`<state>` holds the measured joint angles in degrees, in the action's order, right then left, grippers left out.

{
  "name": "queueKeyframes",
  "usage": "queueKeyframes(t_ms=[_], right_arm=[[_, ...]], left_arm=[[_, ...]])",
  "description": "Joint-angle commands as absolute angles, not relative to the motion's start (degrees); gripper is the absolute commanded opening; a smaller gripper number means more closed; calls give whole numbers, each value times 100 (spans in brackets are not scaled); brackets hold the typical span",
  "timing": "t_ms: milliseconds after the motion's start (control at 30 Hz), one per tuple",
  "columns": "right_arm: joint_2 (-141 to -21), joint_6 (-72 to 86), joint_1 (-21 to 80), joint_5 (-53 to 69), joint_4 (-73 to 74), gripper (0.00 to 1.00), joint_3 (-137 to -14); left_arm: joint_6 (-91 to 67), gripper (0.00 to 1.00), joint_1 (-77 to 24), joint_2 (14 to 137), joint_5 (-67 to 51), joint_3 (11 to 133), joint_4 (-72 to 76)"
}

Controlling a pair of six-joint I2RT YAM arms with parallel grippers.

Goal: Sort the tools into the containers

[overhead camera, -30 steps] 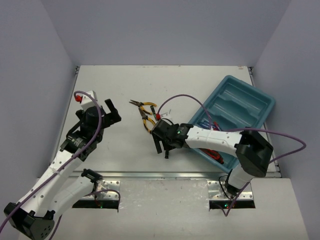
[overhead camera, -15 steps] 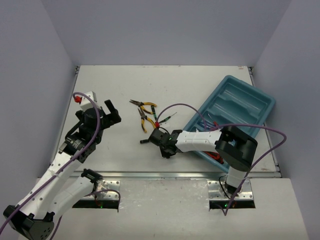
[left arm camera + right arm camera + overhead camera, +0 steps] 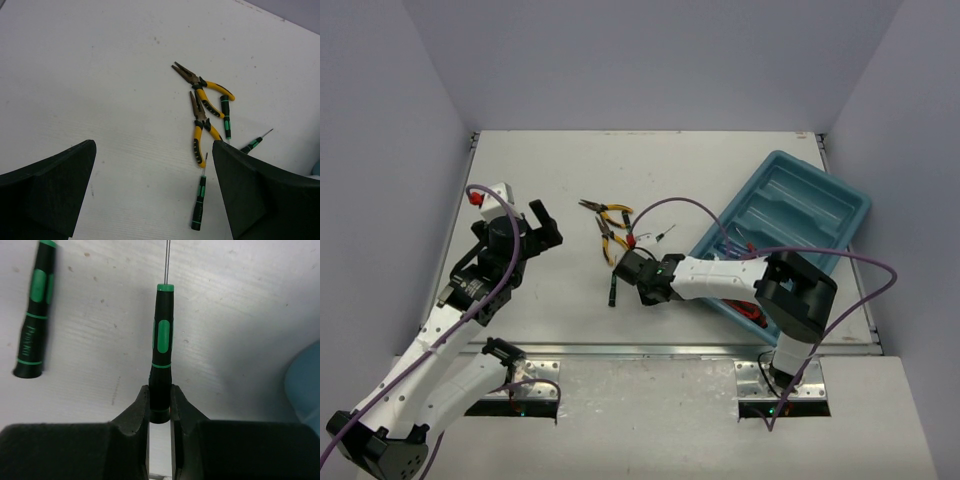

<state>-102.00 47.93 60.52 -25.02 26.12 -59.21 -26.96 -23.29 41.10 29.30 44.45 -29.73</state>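
Note:
My right gripper is shut on the butt end of a black-green screwdriver, low over the table with its shaft pointing away. A second black-green screwdriver lies loose just left of it. Two yellow-handled pliers and two more slim screwdrivers lie a little farther back. The teal tray stands at the right with red-handled tools in its near end. My left gripper hangs open over bare table at the left, holding nothing.
The tray's edge shows at the right of the right wrist view. Purple cables loop over the right arm. Grey walls close in the table on three sides. White tabletop stretches behind and beside the left gripper.
The right gripper has gone from open to shut on the screwdriver handle, and its wrist has turned and shifted slightly left. The loose screwdriver beside it has come into view. The left arm barely moved.

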Motion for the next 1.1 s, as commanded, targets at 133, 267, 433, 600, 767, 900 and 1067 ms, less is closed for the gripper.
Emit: queueKeyframes(t_ms=[133, 267, 433, 600, 767, 900, 1067], right_arm=[[-8700, 2707, 5268, -2360, 2905, 0, -6772], [-8412, 963, 3722, -1567, 3508, 0, -7189], [-8370, -2074, 1983, -1637, 3481, 0, -6887], [-8447, -4034, 533, -312, 3203, 0, -6634], [-9060, -4307, -242, -133, 3645, 1, -7258], [-9405, -4298, -281, -510, 3771, 10, -7267], [-9404, -4140, -281, -394, 3813, 50, -7285]], left_arm=[[-2602, 100, -2364, 4052, 2897, 4447, -2767], [-2600, 100, -2373, 4051, 2857, 4463, -2742], [-2587, 100, -2394, 4025, 2862, 4471, -2751], [-2593, 100, -2517, 3983, 2980, 4464, -2785], [-2588, 100, -2602, 3994, 2954, 4444, -2767], [-2584, 100, -2602, 3965, 2981, 4447, -2777], [-2567, 100, -2602, 4033, 2937, 4447, -2760]])
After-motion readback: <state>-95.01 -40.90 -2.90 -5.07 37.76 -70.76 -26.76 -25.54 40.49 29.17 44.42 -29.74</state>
